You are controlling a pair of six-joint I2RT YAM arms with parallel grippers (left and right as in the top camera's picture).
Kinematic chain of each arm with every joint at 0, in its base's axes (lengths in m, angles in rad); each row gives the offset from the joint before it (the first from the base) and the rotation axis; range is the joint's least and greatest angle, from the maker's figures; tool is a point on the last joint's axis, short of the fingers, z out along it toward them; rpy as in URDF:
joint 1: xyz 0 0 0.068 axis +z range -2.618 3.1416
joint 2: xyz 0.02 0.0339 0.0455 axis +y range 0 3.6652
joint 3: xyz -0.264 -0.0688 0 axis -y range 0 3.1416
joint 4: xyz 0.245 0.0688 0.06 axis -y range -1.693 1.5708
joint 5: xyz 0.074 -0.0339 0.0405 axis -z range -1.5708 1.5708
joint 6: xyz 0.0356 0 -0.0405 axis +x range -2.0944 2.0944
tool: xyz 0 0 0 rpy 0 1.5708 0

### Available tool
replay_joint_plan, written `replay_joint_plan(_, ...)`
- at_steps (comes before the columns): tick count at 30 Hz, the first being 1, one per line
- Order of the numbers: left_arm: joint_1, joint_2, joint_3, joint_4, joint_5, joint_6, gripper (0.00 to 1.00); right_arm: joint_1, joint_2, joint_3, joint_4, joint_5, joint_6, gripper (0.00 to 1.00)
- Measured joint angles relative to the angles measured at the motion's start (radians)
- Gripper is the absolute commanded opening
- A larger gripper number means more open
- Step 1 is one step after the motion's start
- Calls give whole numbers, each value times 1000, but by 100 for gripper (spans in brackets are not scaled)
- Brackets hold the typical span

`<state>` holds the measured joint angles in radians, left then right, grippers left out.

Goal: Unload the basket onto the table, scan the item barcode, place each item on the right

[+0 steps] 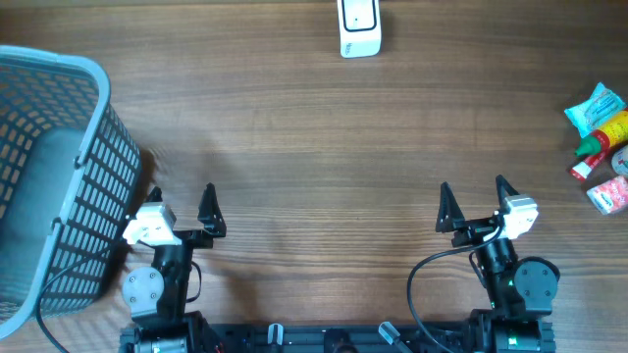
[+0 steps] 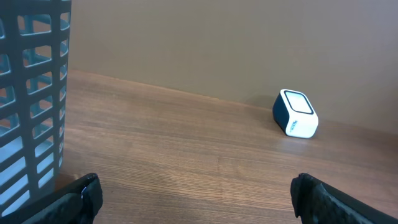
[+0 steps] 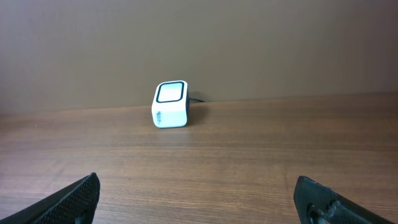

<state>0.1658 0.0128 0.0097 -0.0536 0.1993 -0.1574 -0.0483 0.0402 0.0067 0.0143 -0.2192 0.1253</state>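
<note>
The white barcode scanner (image 1: 359, 27) stands at the far edge of the table, dark window up; it also shows in the left wrist view (image 2: 296, 113) and the right wrist view (image 3: 171, 104). A small group of items lies at the right edge: a teal packet (image 1: 595, 106), a red and yellow bottle (image 1: 603, 142) and a pink-white packet (image 1: 610, 191). My left gripper (image 1: 182, 193) (image 2: 196, 190) stands open near the front left with nothing between its fingers. My right gripper (image 1: 474, 191) (image 3: 198, 186) is open and empty at the front right, well short of the items.
A grey-blue slatted basket (image 1: 93, 167) stands at the left edge, its wall close beside my left gripper's outer finger; in the left wrist view the basket (image 2: 37, 93) fills the left side. Bare wooden tabletop (image 1: 324, 167) lies between the grippers and the scanner.
</note>
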Motion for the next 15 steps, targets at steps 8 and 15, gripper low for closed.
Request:
replay_joint_plan(8, -55, 0, 0, -8, -63, 0, 100, 0, 0, 0, 0, 0, 0, 100)
replay_joint_plan(15, -203, 0, 0, -14, -151, 48, 100, 0, 0, 0, 0, 0, 0, 100)
